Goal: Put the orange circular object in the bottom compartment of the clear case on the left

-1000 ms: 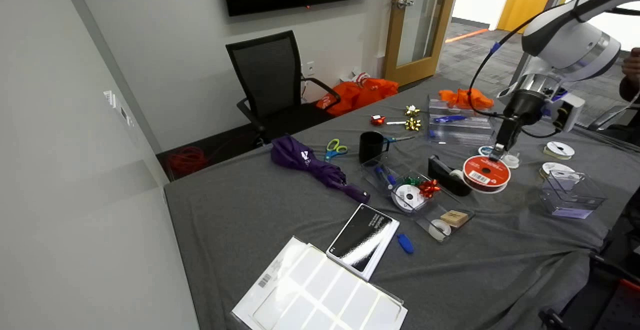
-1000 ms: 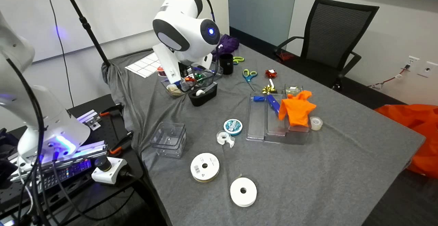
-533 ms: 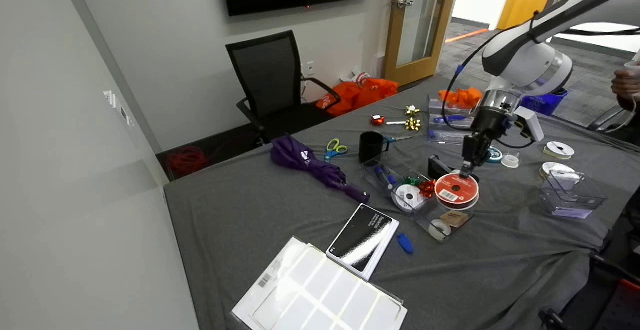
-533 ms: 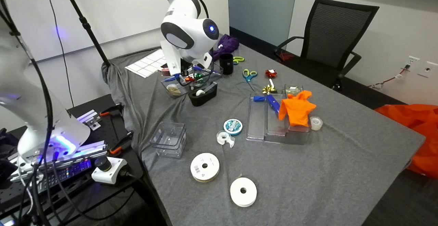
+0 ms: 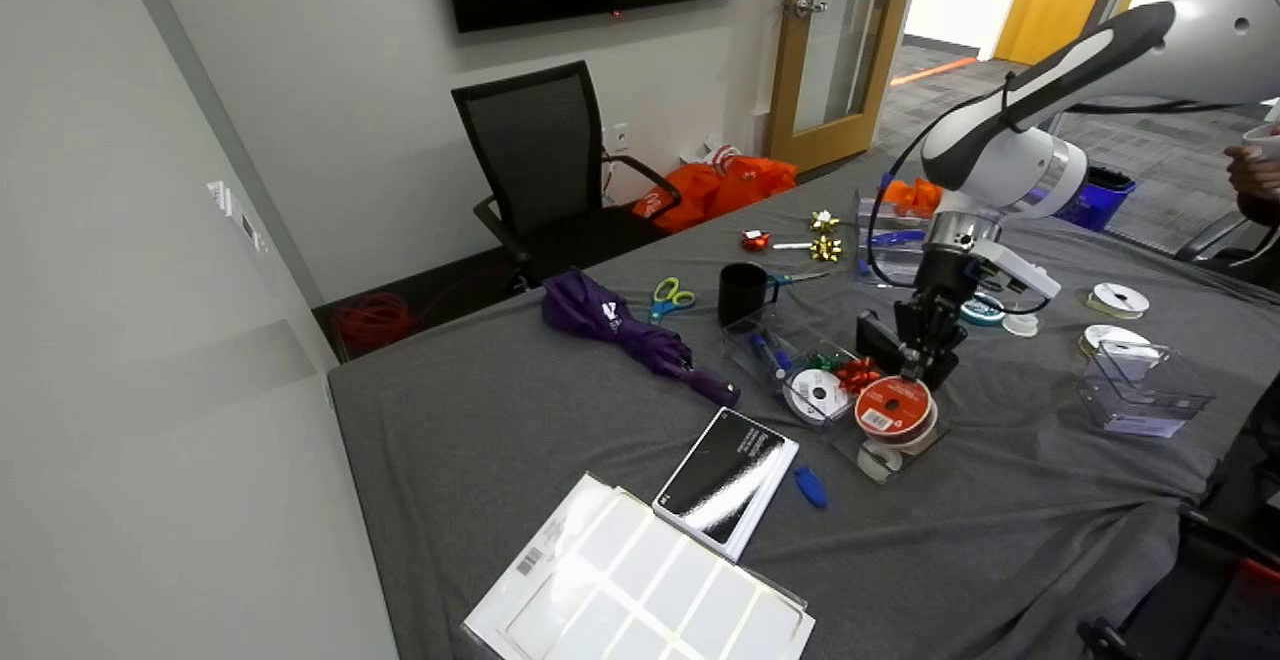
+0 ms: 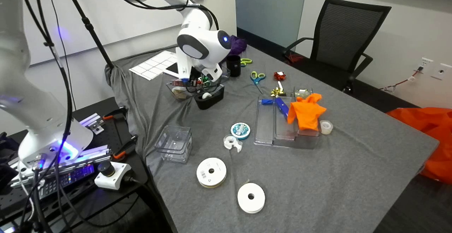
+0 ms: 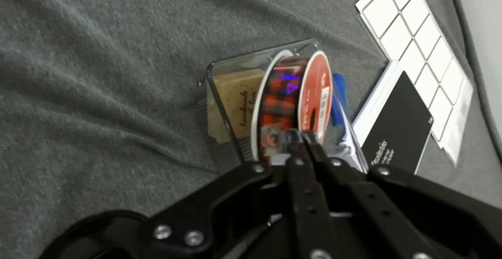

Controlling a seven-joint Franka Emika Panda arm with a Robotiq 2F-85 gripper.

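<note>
The orange-red circular object is a ribbon spool (image 5: 893,406) with plaid ribbon between its flanges; it also shows in the wrist view (image 7: 280,98). My gripper (image 5: 914,372) is shut on it near its upper edge. In the wrist view the gripper's (image 7: 301,136) fingertips are close together at the spool. The spool is tilted, within or just over the end compartment of the clear case (image 7: 226,119). I cannot tell whether it touches the bottom. Beside it in that compartment lie a tan block (image 7: 235,106) and a tape roll (image 5: 880,462), both partly hidden.
The case's upper part holds a white spool (image 5: 815,397), blue pens (image 5: 768,352) and a red bow (image 5: 858,375). A black tape dispenser (image 6: 209,98) stands close beside the gripper. A black mug (image 5: 742,295), a black-and-white box (image 5: 728,480) and a blue item (image 5: 811,487) are nearby.
In an exterior view the gripper and spool have moved left and down, from over the tape dispenser to the case's end compartment. The gripper stays shut on the spool.
</note>
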